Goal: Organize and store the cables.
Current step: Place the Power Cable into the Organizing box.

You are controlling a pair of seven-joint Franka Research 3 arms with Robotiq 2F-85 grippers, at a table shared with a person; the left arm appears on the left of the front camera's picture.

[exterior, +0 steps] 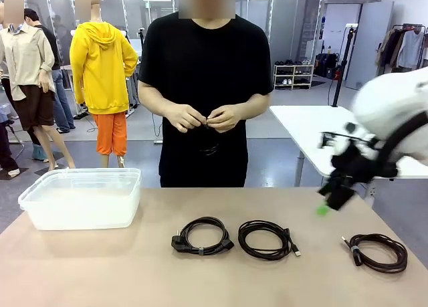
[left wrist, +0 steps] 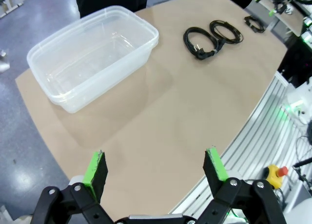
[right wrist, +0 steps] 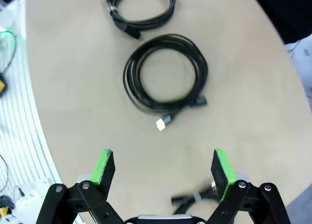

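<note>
**benchrat:** Where do the cables sit, and how much room is there around them?

**wristcam_guy:** There are three black coils in a row on the near half of the table, none touching. The left coil is about centre and has a chunky plug on its left side. The middle coil is just to its right with a strip of bare top between them. The right coil is well apart from those two and close to the table's right edge, so it's tight on that side.

**benchrat:** And the bin?

**wristcam_guy:** The clear tub is at the far left, up against the left edge and close to the far one. There's a wide bare patch between it and the left coil, plus an open strip along the near edge.

**benchrat:** Grippers?

**wristcam_guy:** The right gripper hangs above the table on the right, blurred in the front view. Its jaws are spread wide over bare tabletop. The middle coil is just beyond the fingertips, and a bit of the right coil shows low down by one finger. The left gripper is spread wide too, high over the near-left part of the table with the tub beyond it. The person's hands are together at the far side, above the table. I can't tell what's in them.
</note>
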